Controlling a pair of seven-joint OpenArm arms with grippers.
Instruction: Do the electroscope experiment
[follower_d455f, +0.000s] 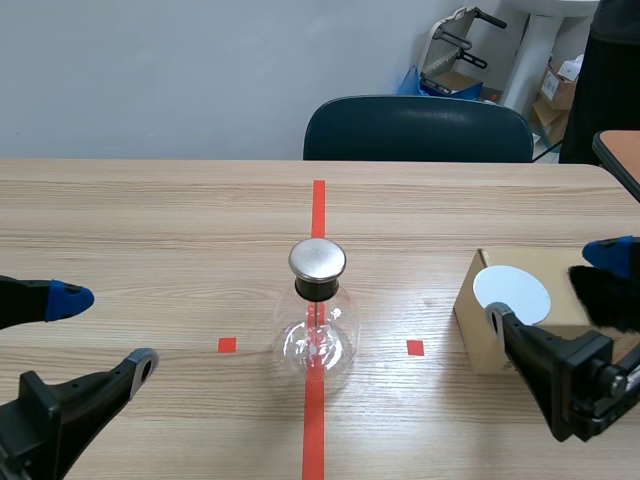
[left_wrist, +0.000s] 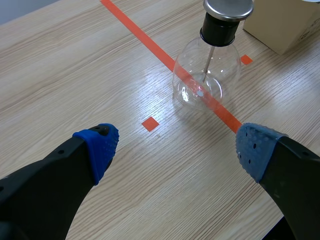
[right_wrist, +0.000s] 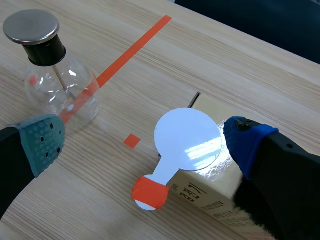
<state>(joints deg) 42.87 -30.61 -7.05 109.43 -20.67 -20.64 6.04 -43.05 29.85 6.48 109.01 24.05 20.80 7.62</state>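
Note:
The electroscope (follower_d455f: 318, 320) is a clear glass flask with a black neck and a flat metal cap; it stands on the orange centre line. In the left wrist view, the electroscope (left_wrist: 207, 75) sits ahead of my open left gripper (left_wrist: 175, 147), well apart from it. A white round paddle (follower_d455f: 512, 293) with a red-taped handle lies on a cardboard box (follower_d455f: 478, 335) at the right. My right gripper (right_wrist: 145, 140) hangs open over the paddle (right_wrist: 187, 140), whose handle overhangs the edge of the box (right_wrist: 215, 197). In the scene view my left gripper (follower_d455f: 105, 332) is low at the left and my right gripper (follower_d455f: 555, 285) hovers at the box.
A dark chair (follower_d455f: 418, 128) stands at the table's far edge. Boxes and a cart (follower_d455f: 470, 50) sit on the floor beyond it. Small orange squares (follower_d455f: 227, 345) mark the table on both sides of the flask.

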